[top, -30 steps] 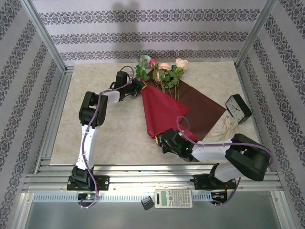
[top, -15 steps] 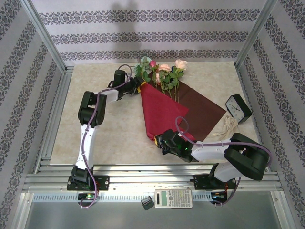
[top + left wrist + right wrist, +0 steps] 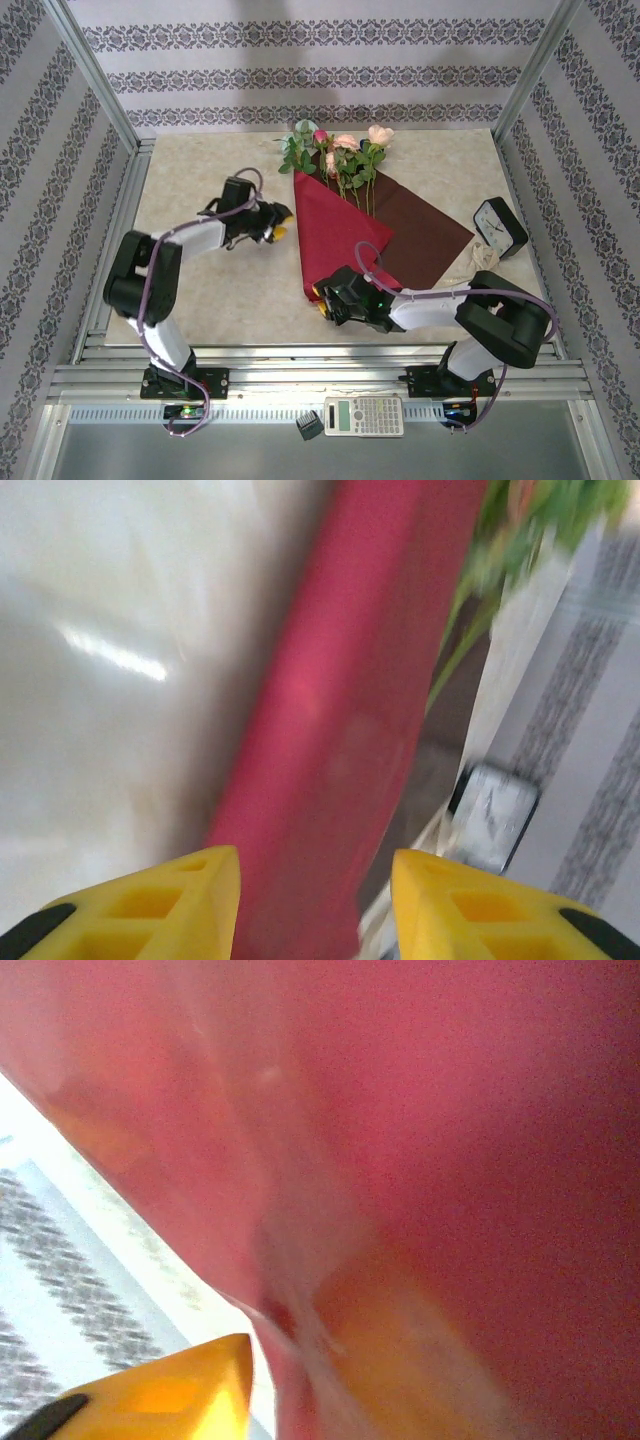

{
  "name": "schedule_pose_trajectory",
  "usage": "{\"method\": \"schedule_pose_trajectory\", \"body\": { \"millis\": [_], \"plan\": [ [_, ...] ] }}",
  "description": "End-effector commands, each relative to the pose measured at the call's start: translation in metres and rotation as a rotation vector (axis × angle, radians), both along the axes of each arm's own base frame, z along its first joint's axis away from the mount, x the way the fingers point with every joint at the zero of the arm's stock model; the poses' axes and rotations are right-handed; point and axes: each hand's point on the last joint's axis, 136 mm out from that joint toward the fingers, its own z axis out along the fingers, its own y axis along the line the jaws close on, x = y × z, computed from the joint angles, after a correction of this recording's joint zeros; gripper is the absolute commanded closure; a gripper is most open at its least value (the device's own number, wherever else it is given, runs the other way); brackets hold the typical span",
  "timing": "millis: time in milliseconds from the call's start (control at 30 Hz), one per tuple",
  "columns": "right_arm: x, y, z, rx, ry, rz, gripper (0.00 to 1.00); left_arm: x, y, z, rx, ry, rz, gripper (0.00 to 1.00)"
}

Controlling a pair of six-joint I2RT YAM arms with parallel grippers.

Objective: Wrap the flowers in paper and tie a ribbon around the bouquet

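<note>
Left gripper [image 3: 281, 230]: jaws clearly apart, empty, just left of the paper [image 3: 328, 235]. Right gripper [image 3: 322, 298]: against the paper's near tip; jaws partly open, can't tell whether gripping.

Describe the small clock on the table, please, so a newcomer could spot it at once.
Find the pale marbled table, then its right edge, just past the outer corner of the dark brown paper. There sits the clock, the cream ribbon heaped beside it. Unlike its neighbours, it has a black frame and white face.
</note>
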Motion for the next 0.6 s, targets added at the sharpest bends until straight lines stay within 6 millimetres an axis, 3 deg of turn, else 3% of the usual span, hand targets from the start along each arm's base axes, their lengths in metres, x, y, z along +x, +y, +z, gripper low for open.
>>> {"method": "schedule_pose_trajectory", "body": {
  "millis": [0,100,233,333,400,500,567],
  "plan": [
    [-0.021,-0.009,0.013,-0.151,0.041,0.137,0.48,-0.063,-0.012,-0.011,0.077,0.104,-0.086,0.61],
    [-0.023,-0.040,0.041,-0.289,0.002,0.165,0.44,-0.095,-0.025,-0.010,0.086,0.126,-0.119,0.67],
    [-0.025,-0.086,0.062,-0.374,-0.037,0.149,0.43,-0.117,-0.046,-0.014,0.103,0.132,-0.150,0.71],
    [-0.030,-0.135,0.064,-0.418,-0.019,0.087,0.44,-0.122,-0.064,-0.016,0.108,0.129,-0.172,0.72],
    [-0.031,-0.167,0.063,-0.439,-0.015,0.053,0.50,-0.125,-0.071,-0.018,0.143,0.127,-0.191,0.72],
    [-0.035,-0.205,0.056,-0.454,0.005,0.009,0.53,-0.132,-0.080,-0.023,0.173,0.125,-0.226,0.72],
    [-0.037,-0.220,0.048,-0.435,0.034,-0.017,0.54,-0.139,-0.083,-0.029,0.204,0.124,-0.256,0.72]
  ]
}}
